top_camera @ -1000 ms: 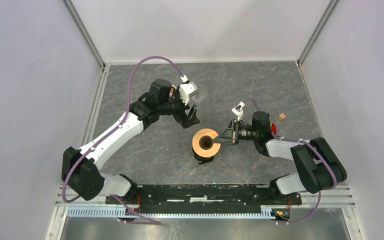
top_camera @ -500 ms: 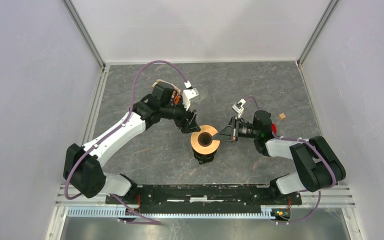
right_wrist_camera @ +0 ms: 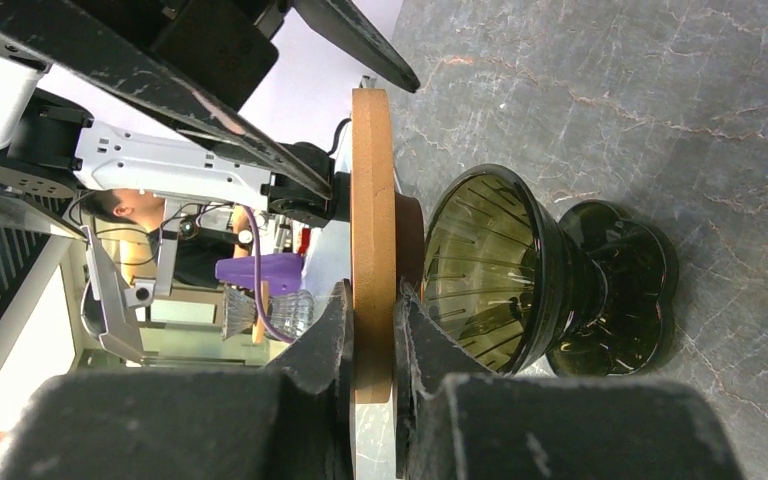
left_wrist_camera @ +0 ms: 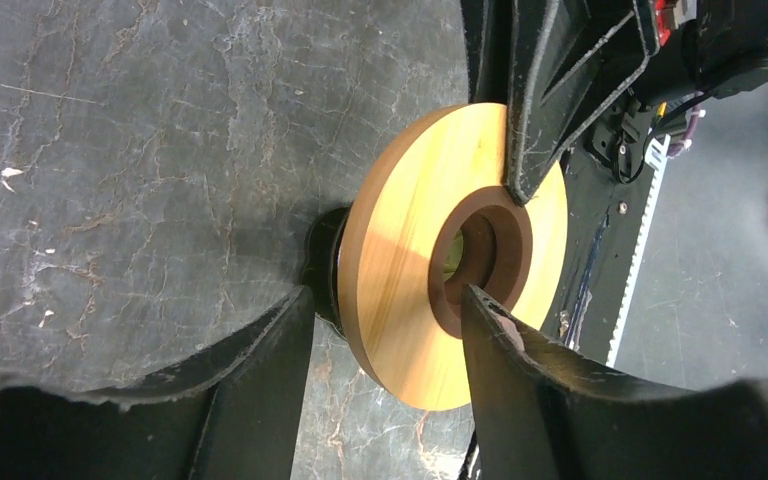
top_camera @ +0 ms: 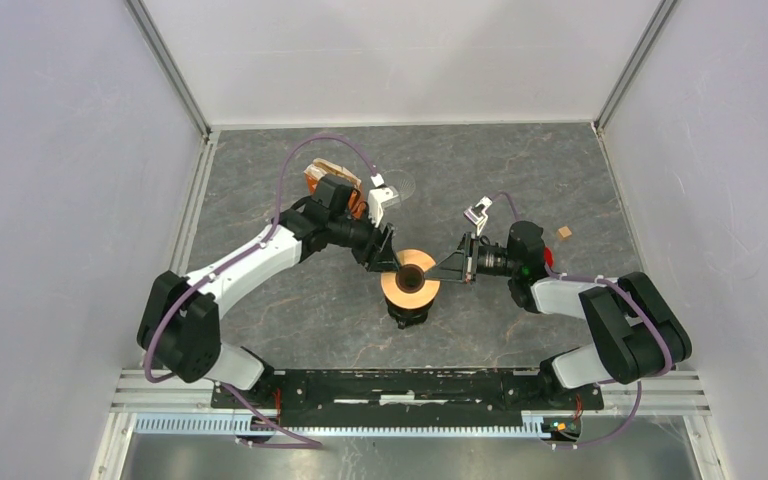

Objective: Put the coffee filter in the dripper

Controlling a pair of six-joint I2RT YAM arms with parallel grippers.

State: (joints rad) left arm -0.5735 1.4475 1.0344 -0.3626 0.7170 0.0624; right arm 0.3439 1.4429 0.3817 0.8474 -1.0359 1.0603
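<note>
Two grippers meet at the dripper (top_camera: pixel 401 293), which stands near the centre of the top view on the grey marbled table (top_camera: pixel 290 330).

(a) Top view: the dripper's tan collar faces up, w/ a dark hole in its middle. The left gripper (top_camera: pixel 390 262) lies at the collar's upper-left rim and the right gripper (top_camera: pixel 442 276) at its right rim.

(b) L wrist view: the wooden ring (left_wrist_camera: pixel 410 260) fills mid-frame. L jaws are apart, straddling the ring's near edge. One finger (left_wrist_camera: pixel 260 380) is outside the rim at lower left; the other finger (left_wrist_camera: pixel 505 350) has its tip at the edge of the brown centre hole. Contact cannot be told. A finger of the R gripper meets the ring from the top of frame.

(c) R wrist view: R jaws are clamped on the ring's edge, one finger on each face. The ring is held above the mouth of the ribbed glass cone (right_wrist_camera: pixel 490 270), which looks dark-tinted. The cone stands on a lobed dark base (right_wrist_camera: pixel 615 290). The ring is not seated.

Also in the top view: a clear glass item (top_camera: pixel 400 187), above centre, well apart from the dripper.
</note>
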